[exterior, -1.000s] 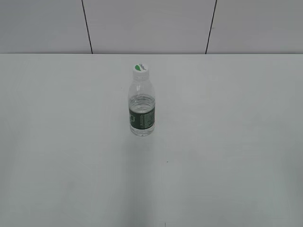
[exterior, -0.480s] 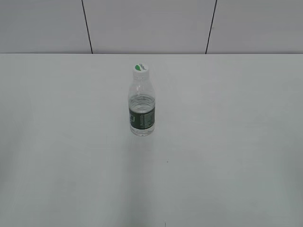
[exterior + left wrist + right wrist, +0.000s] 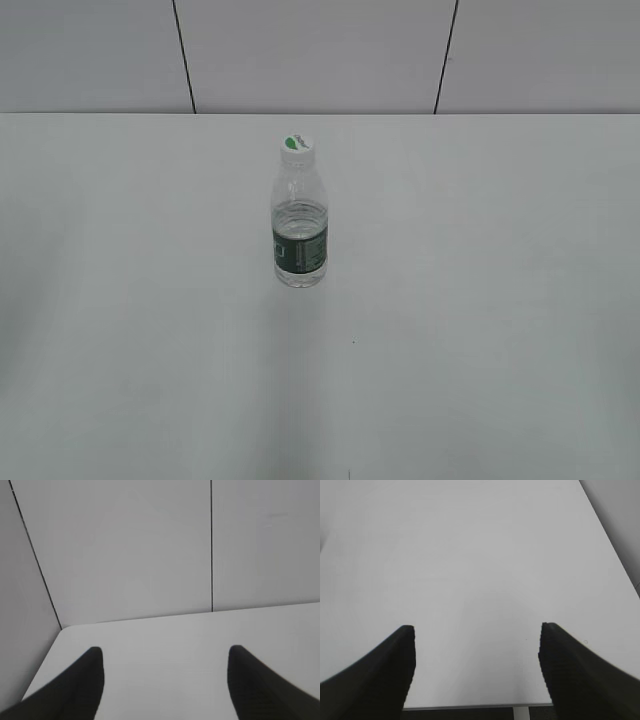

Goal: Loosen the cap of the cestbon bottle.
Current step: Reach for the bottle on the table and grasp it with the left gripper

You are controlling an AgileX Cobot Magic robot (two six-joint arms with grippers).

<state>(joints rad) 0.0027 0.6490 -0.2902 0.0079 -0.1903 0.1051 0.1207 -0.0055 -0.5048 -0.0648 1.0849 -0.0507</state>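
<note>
The cestbon bottle point(image 3: 300, 225) stands upright near the middle of the white table, clear plastic with a dark green label band. Its white cap point(image 3: 296, 146) with a green leaf mark sits on top. Neither arm shows in the exterior view. In the left wrist view my left gripper point(image 3: 165, 655) is open, with only bare table and wall between its black fingers. My right gripper point(image 3: 476, 632) is open in the right wrist view, above bare table near an edge. The bottle appears in neither wrist view.
The white table point(image 3: 480, 300) runs back to a grey panelled wall point(image 3: 320, 50) with dark vertical seams. A table edge point(image 3: 470, 706) shows under the right gripper. A table corner against the wall point(image 3: 62, 627) lies ahead of the left gripper.
</note>
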